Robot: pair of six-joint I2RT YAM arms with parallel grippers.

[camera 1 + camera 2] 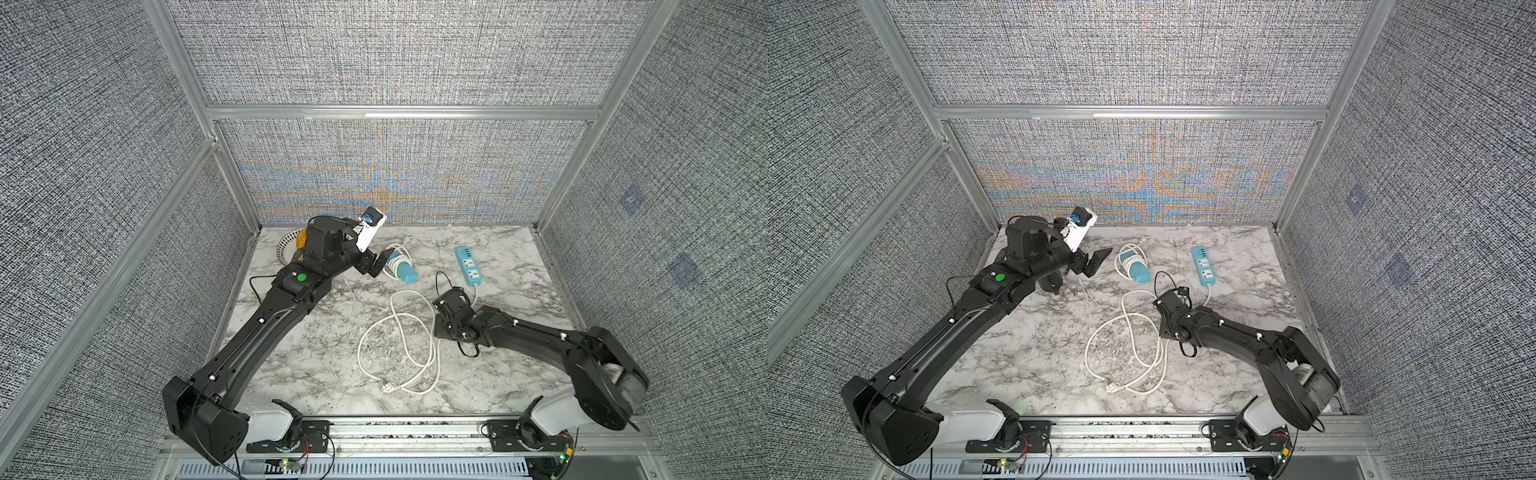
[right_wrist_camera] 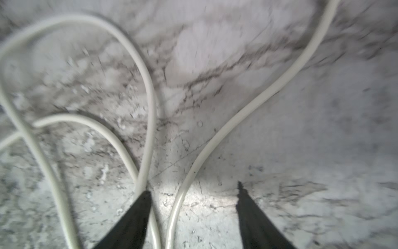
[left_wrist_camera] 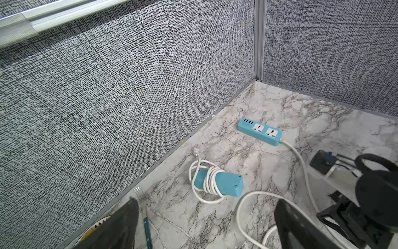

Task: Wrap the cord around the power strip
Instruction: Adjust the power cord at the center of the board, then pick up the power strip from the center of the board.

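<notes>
Plate (image 1: 286,249): white and ribbed, in the far left corner of the marble table (image 1: 498,374). It is mostly hidden behind the left arm, and something yellow sits on it that I cannot make out.
Fork (image 3: 147,228): teal handle, lying by the plate with its tines toward the back wall.
Left gripper (image 1: 376,266): raised off the table near the back, jaws spread wide with nothing between them. It faces the wrapped strip.
Wrapped strip (image 1: 405,272): teal, lying just beside the left gripper. A white lead is wound round its middle in several turns, and its plug end pokes out toward the back wall.
Cord (image 2: 247,114): white and loose, sprawled in big loops over the middle of the table between the two arms. None of it is round its own strip.
Plug (image 1: 388,387): on the cord's free end, resting near the front edge.
Right gripper (image 2: 193,187): pointing down, close over the cord. Its fingers stand apart and pinch nothing. One strand runs on the marble between them, and another passes right by one fingertip.
Power strip (image 1: 467,266): teal, lying flat with its sockets up, toward the far right and well apart from the wrapped strip. The cord leaves its near end and curves toward the right gripper.
</notes>
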